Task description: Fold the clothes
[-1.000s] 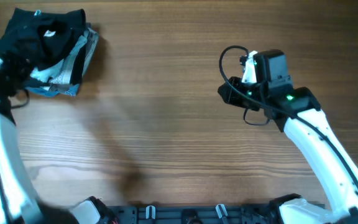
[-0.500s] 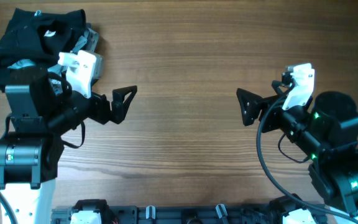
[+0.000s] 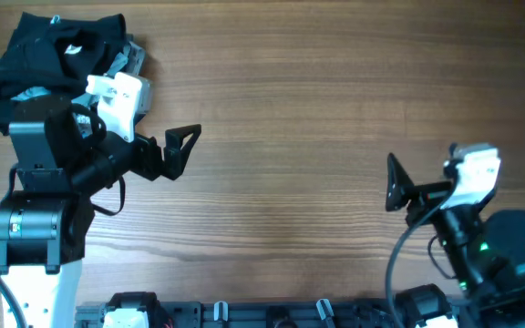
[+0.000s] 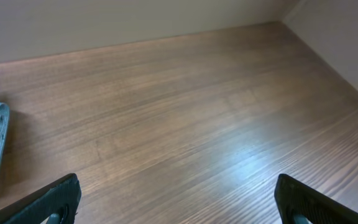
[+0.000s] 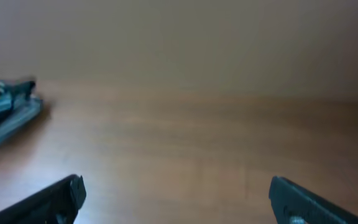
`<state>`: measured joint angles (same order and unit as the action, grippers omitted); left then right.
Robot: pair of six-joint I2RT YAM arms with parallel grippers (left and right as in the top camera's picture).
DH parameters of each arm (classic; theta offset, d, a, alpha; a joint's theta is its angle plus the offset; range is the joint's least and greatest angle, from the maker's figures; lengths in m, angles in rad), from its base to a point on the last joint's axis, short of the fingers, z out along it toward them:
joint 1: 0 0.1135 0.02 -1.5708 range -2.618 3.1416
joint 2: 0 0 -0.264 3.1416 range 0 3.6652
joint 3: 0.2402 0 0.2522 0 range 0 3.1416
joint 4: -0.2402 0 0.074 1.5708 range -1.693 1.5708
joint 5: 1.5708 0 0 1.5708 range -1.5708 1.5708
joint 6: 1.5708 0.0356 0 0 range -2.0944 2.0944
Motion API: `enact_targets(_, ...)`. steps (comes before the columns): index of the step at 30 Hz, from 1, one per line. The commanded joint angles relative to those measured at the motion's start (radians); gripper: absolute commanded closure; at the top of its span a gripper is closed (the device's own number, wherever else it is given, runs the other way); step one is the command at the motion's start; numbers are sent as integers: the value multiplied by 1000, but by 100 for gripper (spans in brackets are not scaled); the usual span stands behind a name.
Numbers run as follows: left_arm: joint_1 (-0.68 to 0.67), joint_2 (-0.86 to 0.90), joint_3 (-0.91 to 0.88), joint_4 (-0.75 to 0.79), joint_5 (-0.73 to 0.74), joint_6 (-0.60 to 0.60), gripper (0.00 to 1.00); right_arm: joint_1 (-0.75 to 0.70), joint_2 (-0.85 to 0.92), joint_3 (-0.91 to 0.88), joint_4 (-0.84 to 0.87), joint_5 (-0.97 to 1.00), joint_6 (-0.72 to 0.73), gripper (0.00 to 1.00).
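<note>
Soft, even light covers the brown wood-grain worktop from overhead, grain crisp, shadows faint; the black fabric clothes at upper left lose detail. Left wrist view: sharp, pale glare across lower centre. Right wrist view: dim, blurred throughout.

Left gripper: jaws spread wide, tips pointing toward the right gripper. Right gripper: jaws spread wide, tips pointing toward the left gripper. Each arm sits folded behind its claw.
</note>
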<state>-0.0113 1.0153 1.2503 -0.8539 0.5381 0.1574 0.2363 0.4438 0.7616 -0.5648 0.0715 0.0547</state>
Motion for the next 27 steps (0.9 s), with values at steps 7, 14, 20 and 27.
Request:
enact_targets(7, -5, 2, 8, 3, -8, 22, 0, -17, -437, -621, 339, -50, 0, 0)
enact_targets(14, -5, 2, 8, 3, -8, 22, 0, -17, -441, -757, 636, -58, 5, 0)
enact_targets(20, -5, 2, 8, 3, -8, 22, 0, -17, -423, -756, 574, -57, 4, 0)
enact_targets(27, -5, 2, 8, 3, -8, 22, 0, -17, -421, -756, 574, -57, 4, 0)
